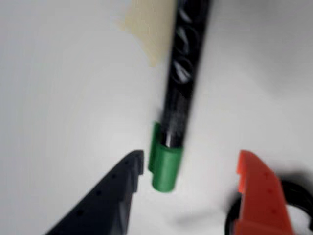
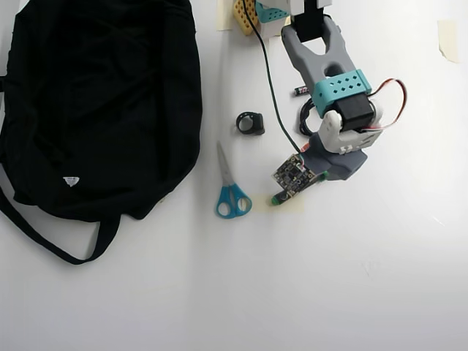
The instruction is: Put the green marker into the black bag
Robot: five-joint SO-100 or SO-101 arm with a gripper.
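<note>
Green marker is lying flat on the white tabletop, and the wrist view gives the good look at it: dark barrel with white writing running up the frame, green cap at the bottom, all a bit blurry. The hand is spread apart there, black finger just left of the cap and orange finger further off to the right, neither one touching the marker as far as I can tell. A tan patch of tape sits on the tabletop beside the upper barrel.

From the overhead view you barely get the marker at all, just a green tip poking out from under the arm and its little circuit board, on a pale tape patch. What that view does give is the layout. Blue-handled scissors lie just left of the marker. A small black ring-shaped thing sits above the scissors. The black bag fills the left side, well apart from the marker, strap looping out at the bottom and a small white logo on it. A tiny battery lies beside the arm.
</note>
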